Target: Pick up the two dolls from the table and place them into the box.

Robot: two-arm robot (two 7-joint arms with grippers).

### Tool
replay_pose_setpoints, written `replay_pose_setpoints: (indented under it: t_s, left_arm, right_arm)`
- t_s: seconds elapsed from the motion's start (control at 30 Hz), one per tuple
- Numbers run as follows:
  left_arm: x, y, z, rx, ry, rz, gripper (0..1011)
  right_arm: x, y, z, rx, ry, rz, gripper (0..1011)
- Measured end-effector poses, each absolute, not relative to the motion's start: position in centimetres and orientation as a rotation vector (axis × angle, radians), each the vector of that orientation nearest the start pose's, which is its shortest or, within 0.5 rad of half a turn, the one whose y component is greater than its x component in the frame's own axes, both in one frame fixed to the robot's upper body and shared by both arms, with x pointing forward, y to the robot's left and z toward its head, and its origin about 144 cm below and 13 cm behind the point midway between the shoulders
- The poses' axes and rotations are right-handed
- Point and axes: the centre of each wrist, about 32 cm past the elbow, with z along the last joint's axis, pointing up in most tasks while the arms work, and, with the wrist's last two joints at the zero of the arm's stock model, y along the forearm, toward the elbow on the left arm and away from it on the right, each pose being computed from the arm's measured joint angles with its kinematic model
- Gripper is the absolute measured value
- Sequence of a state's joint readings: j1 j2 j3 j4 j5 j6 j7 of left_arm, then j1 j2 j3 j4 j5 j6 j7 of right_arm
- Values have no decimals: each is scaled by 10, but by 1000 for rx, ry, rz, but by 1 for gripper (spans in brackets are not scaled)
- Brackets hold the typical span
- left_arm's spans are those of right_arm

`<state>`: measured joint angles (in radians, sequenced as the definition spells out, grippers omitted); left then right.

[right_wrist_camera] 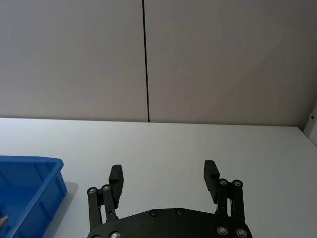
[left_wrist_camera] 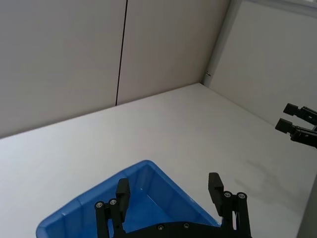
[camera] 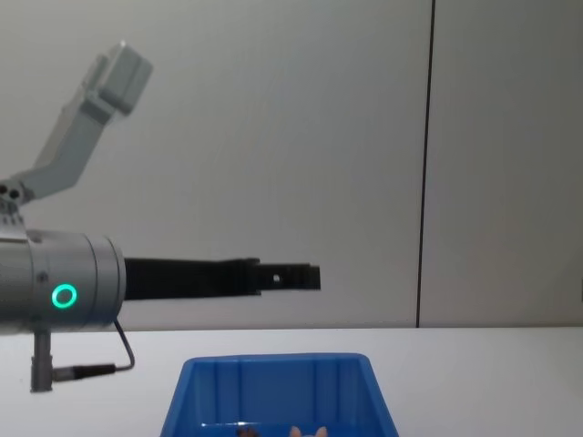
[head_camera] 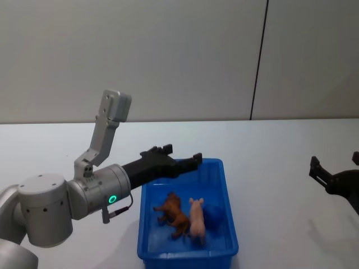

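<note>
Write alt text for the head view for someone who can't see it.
A brown doll and a pink doll lie side by side inside a blue box on a white table. The left gripper, open and empty, hangs above the box's far left corner, and the right gripper sits open at the right edge.

I'm looking at the plain white table [head_camera: 280, 151], and the blue box [head_camera: 227, 193] sits flat on it, close to my side.
</note>
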<state>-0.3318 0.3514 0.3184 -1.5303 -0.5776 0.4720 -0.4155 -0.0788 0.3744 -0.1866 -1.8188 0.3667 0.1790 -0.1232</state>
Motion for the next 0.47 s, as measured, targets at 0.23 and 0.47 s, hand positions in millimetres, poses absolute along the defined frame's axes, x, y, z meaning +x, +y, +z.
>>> replay_pose_setpoints:
  t_s: [0.23,0.47]
  left_arm:
    - [528,239,1234,59,244,834,1001]
    - [525,241,1241,10,144,859,1001]
  right_arm:
    - [428,-252,1188,-74,69,-1430,1001]
    - [428,-252,1188,-74,69,-1430,1001]
